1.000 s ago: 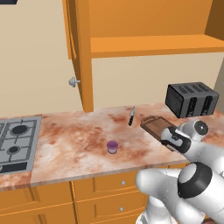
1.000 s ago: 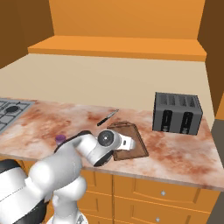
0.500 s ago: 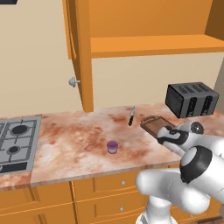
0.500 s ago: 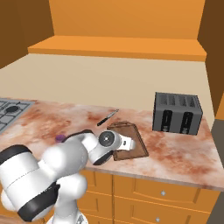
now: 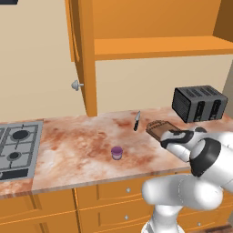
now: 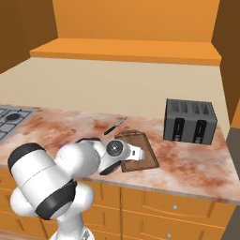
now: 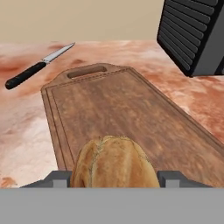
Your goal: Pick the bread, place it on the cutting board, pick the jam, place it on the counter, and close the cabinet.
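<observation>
The bread (image 7: 114, 161), a tan-brown crusty lump, sits between my gripper's (image 7: 116, 179) two finger tips, low over the near end of the cutting board (image 7: 131, 113). The gripper is shut on it. In the left base view the gripper (image 5: 167, 135) reaches over the dark board (image 5: 157, 128) on the counter (image 5: 82, 145). The small purple jam (image 5: 117, 153) stands alone on the counter, left of the board. The cabinet door (image 5: 81, 54) stands open, edge-on, with its silver knob (image 5: 76, 85) facing left. From the right base view the gripper (image 6: 138, 153) lies across the board (image 6: 143, 157).
A black-handled knife (image 7: 38, 66) lies on the counter just beyond the board's handle end. The black toaster (image 5: 200, 103) stands behind the board to the right. A grey gas hob (image 5: 16, 145) occupies the counter's left end. Orange drawers run below.
The hand has crept slightly further over the board with the bread still held, and the arm's elbow has swung a little. The jam, the knife and the cabinet door stayed put.
</observation>
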